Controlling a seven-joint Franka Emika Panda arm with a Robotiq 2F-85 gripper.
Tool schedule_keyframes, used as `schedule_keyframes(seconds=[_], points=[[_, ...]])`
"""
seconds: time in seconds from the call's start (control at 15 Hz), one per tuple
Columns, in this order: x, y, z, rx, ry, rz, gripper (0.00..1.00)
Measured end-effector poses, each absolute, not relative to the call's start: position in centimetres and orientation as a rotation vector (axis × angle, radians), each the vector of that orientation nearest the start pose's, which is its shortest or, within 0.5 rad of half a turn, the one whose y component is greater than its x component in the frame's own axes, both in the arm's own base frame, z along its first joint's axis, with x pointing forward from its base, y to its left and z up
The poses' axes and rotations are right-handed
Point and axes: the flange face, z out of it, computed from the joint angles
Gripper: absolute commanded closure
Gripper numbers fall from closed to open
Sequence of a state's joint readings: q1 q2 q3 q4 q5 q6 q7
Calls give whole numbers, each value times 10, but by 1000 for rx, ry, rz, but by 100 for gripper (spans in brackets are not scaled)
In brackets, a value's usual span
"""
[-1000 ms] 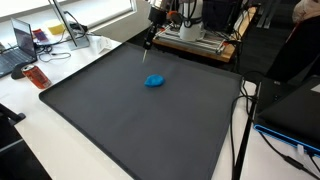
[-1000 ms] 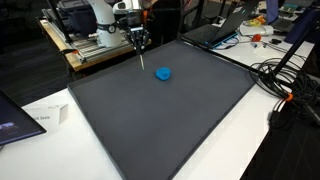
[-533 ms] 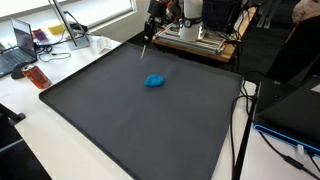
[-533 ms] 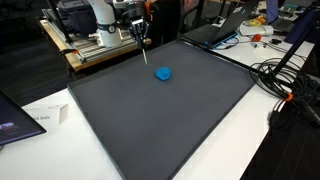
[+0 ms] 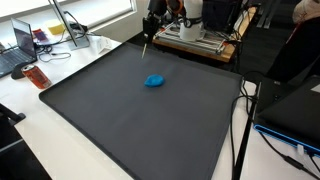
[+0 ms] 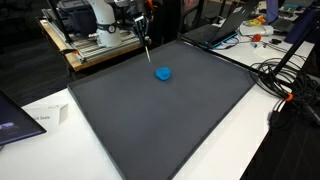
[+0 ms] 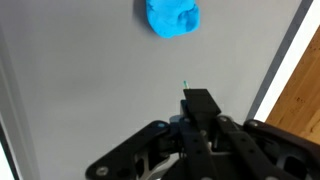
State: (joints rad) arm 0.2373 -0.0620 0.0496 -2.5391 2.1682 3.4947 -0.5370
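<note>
Gripper (image 5: 151,31) is pressed together, pinching a thin stick (image 5: 146,46) that hangs point-down over the far edge of the mat (image 5: 130,130). An exterior view from another angle agrees: gripper (image 6: 145,37), stick (image 6: 148,52) tilted slightly, its tip above the mat (image 6: 160,130) and not clearly touching.

In the wrist view the closed gripper (image 7: 198,101) shows only the stick's (image 7: 185,87) greenish tip, poking out past the jaws over grey mat (image 7: 80,90).

The blue lump (image 5: 154,81) sits on the mat, near the stick tip but apart from it. It is in the far half of the mat in both exterior views (image 6: 163,73). In the wrist view the lump (image 7: 172,17) is at the top edge, ahead of the tip, with a clear gap between them.

The mat lies on a white table (image 5: 30,130). Off the mat there is a laptop (image 5: 18,45), a card (image 6: 42,118) and cables (image 6: 285,85). The card's print is too small to read, and I can make out no legible labels elsewhere.
</note>
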Motion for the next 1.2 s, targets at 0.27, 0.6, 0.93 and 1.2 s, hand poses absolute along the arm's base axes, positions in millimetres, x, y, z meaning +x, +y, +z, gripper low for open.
schedule_keyframes(seconds=[0.27, 0.6, 0.93, 1.2], points=[[377, 8, 314, -2101, 1874, -731, 88], [375, 8, 312, -2109, 1878, -726, 97], [375, 19, 301, -2059, 1917, -655, 97], [377, 42, 288, -2011, 1984, -554, 97]])
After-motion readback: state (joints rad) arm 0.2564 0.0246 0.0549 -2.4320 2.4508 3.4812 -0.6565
